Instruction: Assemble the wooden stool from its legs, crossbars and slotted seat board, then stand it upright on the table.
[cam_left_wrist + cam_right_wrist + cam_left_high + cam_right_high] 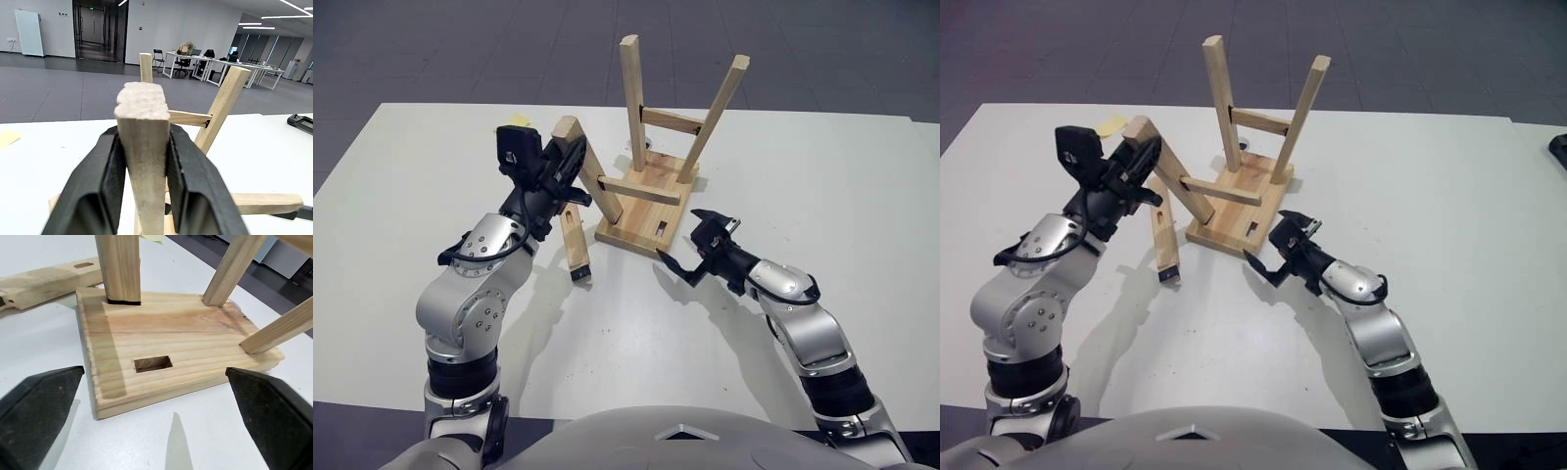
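The seat board (636, 233) lies underside-up on the worktop so its slots face up, the left hand (573, 157) pinching the tilted leg (602, 191) at the board's left corner, probably to seat it, while the spread right hand (688, 238) moves near the board's empty slot (153, 364).

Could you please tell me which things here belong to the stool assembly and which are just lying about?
Part of the job:
seat board
leg clamped in the left gripper
left standing leg
right standing leg
upper crossbar
lower crossbar
loose leg, lying flat
right gripper, open

Lying about:
yellow note
black object at the far right
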Controlling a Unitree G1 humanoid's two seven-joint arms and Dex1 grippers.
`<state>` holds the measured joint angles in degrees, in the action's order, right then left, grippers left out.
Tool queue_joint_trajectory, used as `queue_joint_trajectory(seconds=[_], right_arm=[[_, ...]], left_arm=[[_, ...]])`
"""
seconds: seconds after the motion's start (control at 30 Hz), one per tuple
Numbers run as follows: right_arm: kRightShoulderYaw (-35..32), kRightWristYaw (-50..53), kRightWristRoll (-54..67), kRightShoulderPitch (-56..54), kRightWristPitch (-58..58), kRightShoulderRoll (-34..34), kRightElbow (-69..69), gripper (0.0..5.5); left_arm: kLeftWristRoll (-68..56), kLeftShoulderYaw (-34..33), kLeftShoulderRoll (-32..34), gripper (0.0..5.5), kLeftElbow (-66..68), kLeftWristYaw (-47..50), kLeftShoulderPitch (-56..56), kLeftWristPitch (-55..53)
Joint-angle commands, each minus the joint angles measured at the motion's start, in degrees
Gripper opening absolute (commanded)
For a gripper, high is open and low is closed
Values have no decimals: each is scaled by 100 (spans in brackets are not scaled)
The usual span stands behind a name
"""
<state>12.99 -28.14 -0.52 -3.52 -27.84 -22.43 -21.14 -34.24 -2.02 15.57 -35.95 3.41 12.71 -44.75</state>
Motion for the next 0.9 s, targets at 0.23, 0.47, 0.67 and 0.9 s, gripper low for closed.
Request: queue_joint_trajectory(seconds=[0.23,0.47,0.67,0.9], right_arm=[[-141,1155,-326,-1112,35,901,1443,540],[-46,1439,-549,-1477,-5,1187,2183,540],[14,1425,-663,-1366,-2,1165,2346,540],[17,1317,-707,-1333,-90,1079,2405,540]], left_arm=[[312,435,-194,102,676,111,-383,-711],[496,673,-167,102,754,0,-765,-823],[661,715,-138,102,946,-86,-1113,-703],[781,895,-32,102,974,-170,-1445,-641]])
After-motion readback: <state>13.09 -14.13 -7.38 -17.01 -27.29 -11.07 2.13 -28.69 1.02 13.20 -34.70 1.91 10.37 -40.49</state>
